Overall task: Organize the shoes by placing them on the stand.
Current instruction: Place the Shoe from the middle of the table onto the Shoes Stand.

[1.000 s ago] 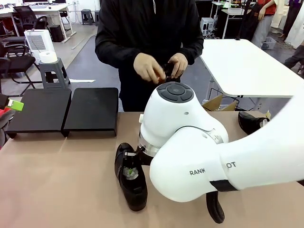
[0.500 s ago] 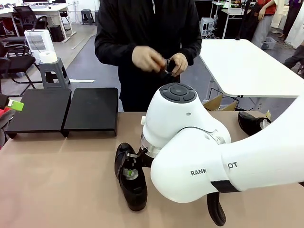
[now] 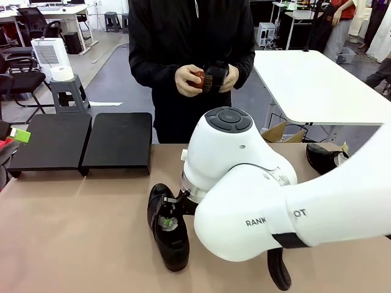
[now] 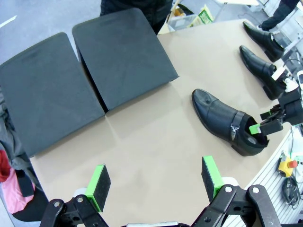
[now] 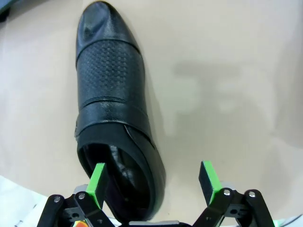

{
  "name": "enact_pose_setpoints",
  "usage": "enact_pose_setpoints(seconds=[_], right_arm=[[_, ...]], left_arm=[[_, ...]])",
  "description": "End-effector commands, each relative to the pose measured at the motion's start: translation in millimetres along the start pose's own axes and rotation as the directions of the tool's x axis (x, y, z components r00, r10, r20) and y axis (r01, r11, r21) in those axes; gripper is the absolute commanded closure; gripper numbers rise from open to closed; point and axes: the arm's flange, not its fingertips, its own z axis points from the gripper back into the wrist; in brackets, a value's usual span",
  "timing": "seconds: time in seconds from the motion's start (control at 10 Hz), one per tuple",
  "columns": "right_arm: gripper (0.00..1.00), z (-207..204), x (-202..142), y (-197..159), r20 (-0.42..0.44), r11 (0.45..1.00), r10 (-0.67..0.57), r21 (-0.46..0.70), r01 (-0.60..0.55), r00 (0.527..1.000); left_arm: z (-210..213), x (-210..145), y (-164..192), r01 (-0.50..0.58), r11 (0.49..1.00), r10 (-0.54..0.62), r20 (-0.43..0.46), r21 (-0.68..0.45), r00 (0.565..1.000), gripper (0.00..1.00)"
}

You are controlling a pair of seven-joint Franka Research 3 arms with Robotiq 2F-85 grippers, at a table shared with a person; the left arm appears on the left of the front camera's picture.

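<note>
Obs. We find the right gripper (image 5: 153, 182) low over the tan tabletop (image 5: 227, 71). Its green pads (image 5: 208, 178) stand wide apart and clamp nothing. They straddle one side wall at the heel end of a black glossy leather shoe (image 5: 111, 104), which has a perforated upper and a band across the instep. One pad hangs over the shoe's opening, and the other is outside the wall, above bare table. We cannot tell whether the inner pad touches the lining.

Position of the shoe: it lies sole down on the tabletop near the robot's edge, not on the low matte-black stand (image 3: 116, 140). The stand's two flat rectangular platforms sit side by side at the far left of the table, close to the shoe's toe. In the left wrist view the toe points roughly towards the stand (the heel end is the one under the right gripper).

The left gripper (image 4: 155, 182) hangs above bare table in front of the stand, pads spread and holding nothing.

Two more black leather shoes (image 4: 258, 66) lie near each other on the table, beyond the first shoe in the left wrist view.

A person in a black top stands at the far side. One hand (image 3: 186, 79) is raised to chest height beside the other. Between them they hold a dark object and something small and reddish-brown, and we cannot tell what either is.
</note>
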Motion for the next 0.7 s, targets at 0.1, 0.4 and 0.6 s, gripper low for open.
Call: enact_pose_setpoints(seconds=[0.1, 0.4, 0.6], right_arm=[[0.0, 89, -26, -77, 0.12, 0.994, 0.028, -0.108, -0.015, 0.992], [0.0, 140, -32, -134, 0.214, 0.997, -0.074, -0.02, 0.08, 0.974], [0.0, 158, -38, -165, 0.242, 0.989, -0.146, 0.063, 0.135, 0.959]], left_arm=[[-10, 0, -29, 0.006, 0.998, -0.007, -0.018, -0.057, 1.0, 0.0], [-47, -1, -130, -0.147, 0.987, 0.139, -0.106, -0.069, 0.985, 0.0], [-31, 22, -91, -0.059, 0.996, 0.053, -0.076, -0.07, 0.996, 0.0]])
